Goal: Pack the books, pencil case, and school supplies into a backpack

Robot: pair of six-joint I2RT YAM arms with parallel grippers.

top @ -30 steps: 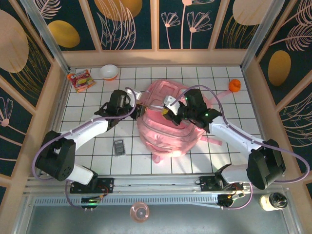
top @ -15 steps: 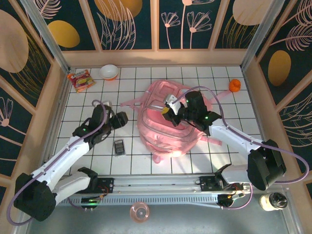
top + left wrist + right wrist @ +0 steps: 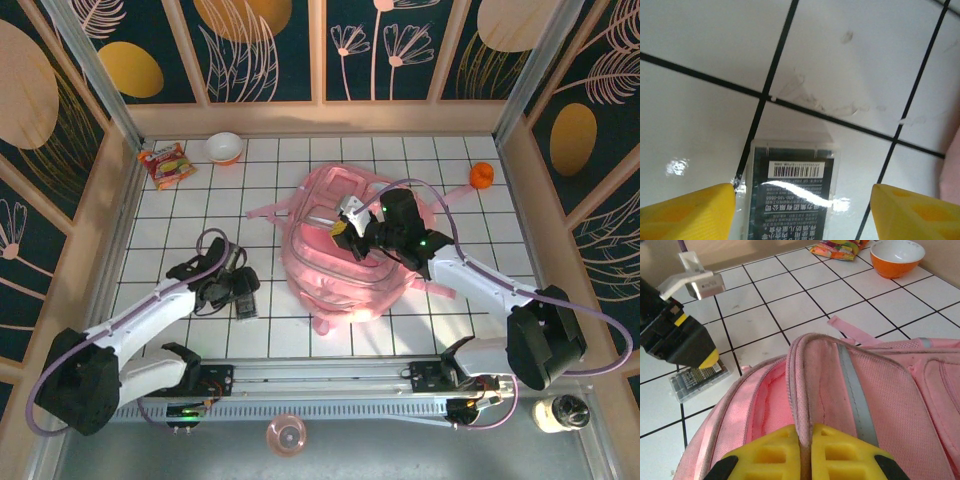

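Item 1, nearest: the calculator-like device (image 3: 790,200) is lying flat on the white tiled worktop (image 3: 180,210), barcode label facing up, just left of the backpack and not yet packed. The left tool (image 3: 240,292) is hovering directly over it, yellow fingers (image 3: 695,210) standing apart on either side of the device and gripping nothing.

Item 2, middle: the pink backpack (image 3: 340,280) is lying in the centre of the worktop. The right tool (image 3: 803,442) is pinching the rim (image 3: 800,370) of its main opening, fingers closed on the fabric and holding the mouth open. The contents are sitting too deep to make out.

Item 3, far: an orange-and-white bowl (image 3: 224,147) and a snack packet (image 3: 166,163) are sitting close together at the back left, and a small orange thing (image 3: 481,175) at the back right.

Status: the packing is looking partly done at most. The device is awaiting pickup and transfer into the held-open mouth.
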